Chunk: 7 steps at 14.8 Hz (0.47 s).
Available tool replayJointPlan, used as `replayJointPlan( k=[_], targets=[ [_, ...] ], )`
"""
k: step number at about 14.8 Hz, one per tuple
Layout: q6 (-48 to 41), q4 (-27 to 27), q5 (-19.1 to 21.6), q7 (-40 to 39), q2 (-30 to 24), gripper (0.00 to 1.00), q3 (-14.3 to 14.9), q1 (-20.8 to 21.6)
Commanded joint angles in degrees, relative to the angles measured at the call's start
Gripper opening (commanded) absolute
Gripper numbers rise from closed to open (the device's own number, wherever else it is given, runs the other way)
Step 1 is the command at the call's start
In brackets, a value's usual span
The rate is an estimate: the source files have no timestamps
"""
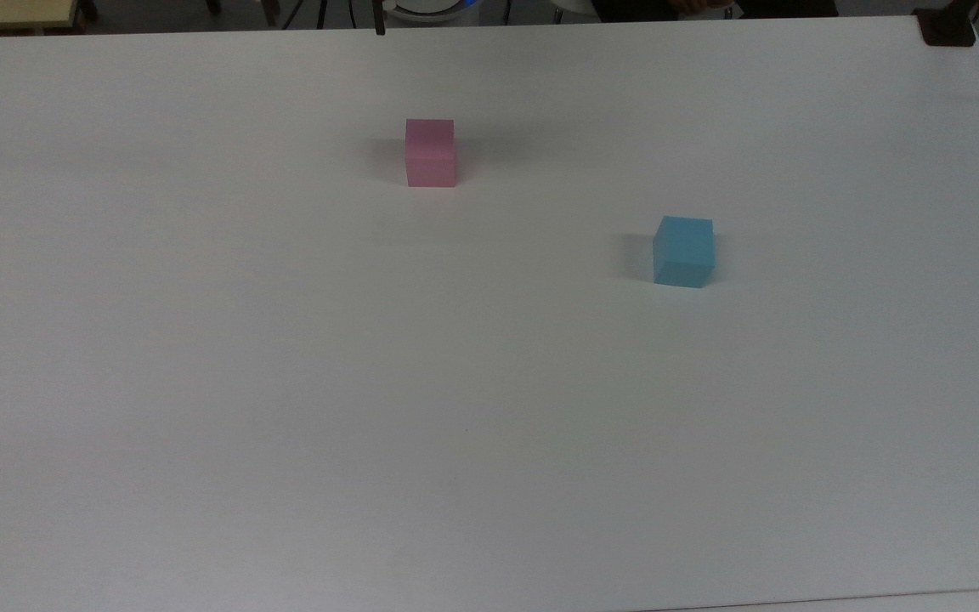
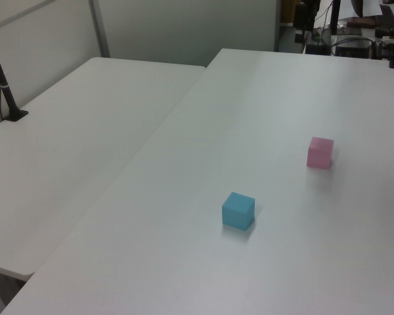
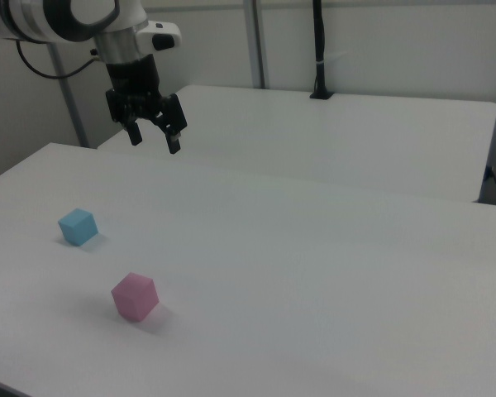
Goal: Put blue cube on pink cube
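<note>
Panda arm and 2 cubes on a white table. In the right view, the gripper (image 3: 155, 137) hangs in the air at the upper left, its 2 fingers (image 3: 174, 141) spread apart with nothing between them and pointing down, tilted slightly toward the right view's right. The wrist above it is black, joined to a white arm segment (image 3: 62, 18) that enters from the right view's left edge.

There is 1 blue cube (image 3: 78, 226) and 1 pink cube (image 3: 135, 296); both rest flat on the table (image 3: 314, 273), well apart from each other and from the gripper. In the right view the blue cube lies below the gripper and to its left, and the pink cube lies nearer the camera, to the right of the blue one. In the top view the pink cube (image 1: 430, 152) sits toward the upper middle and the blue cube (image 1: 683, 251) lower and to the top view's right. In the left view the blue cube (image 2: 238, 210) is nearer the camera and the pink cube (image 2: 320, 152) farther back, toward the left view's right.

A 2nd white table (image 2: 65, 144) abuts the 1st, and 1 dark post (image 3: 319, 50) stands on its far edge in the right view.
</note>
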State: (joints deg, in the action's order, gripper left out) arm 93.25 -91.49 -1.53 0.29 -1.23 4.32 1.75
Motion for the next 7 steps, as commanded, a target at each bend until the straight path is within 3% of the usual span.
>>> replayJointPlan(
  k=[1,7],
  targets=[
    [0.18,-0.36,0.56,-0.99,-0.35,1.0,-0.36,-0.17],
    [-0.09,-0.36,0.47,-0.9,-0.26,1.0,-0.36,-0.08]
  ],
)
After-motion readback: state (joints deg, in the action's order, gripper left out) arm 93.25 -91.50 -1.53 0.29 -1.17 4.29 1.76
